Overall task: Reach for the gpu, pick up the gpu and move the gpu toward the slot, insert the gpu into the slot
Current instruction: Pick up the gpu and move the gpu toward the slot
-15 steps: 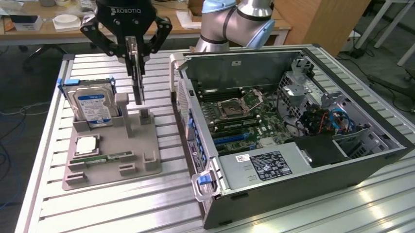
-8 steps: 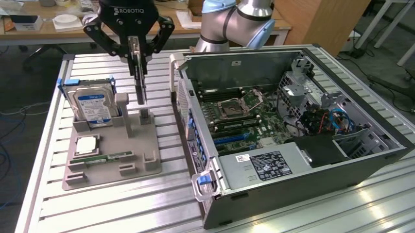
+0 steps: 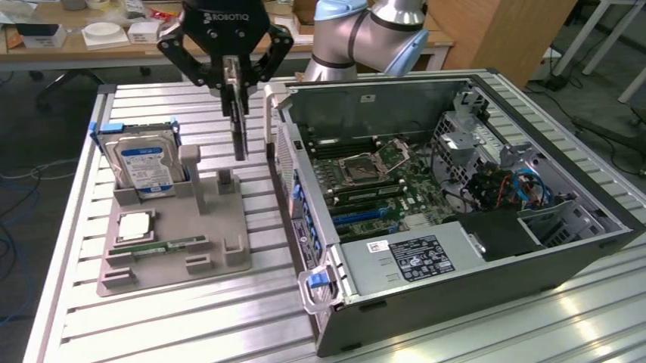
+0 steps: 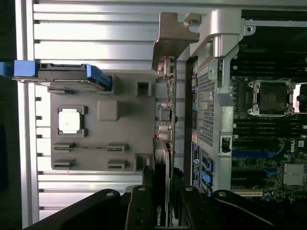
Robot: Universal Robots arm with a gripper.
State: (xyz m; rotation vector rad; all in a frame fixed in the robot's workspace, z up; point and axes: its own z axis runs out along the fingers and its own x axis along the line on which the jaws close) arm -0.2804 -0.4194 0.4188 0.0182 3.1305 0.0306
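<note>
The gripper (image 3: 237,79) clamps the gpu (image 3: 239,128) by its top edge; the card hangs straight below the fingers (image 4: 142,201) (just above the grey holder (image 3: 217,227)). So narrow a hold may let it tilt against the computer case wall (image 3: 293,174) beside it

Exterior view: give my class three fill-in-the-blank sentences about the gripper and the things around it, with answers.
1. The gripper is shut on the gpu, which hangs ____ the grey holder.
2. The hard drive standing in that holder has a ____ label.
3. The computer case is ____, its motherboard showing.
Answers: above; blue; open.
</note>
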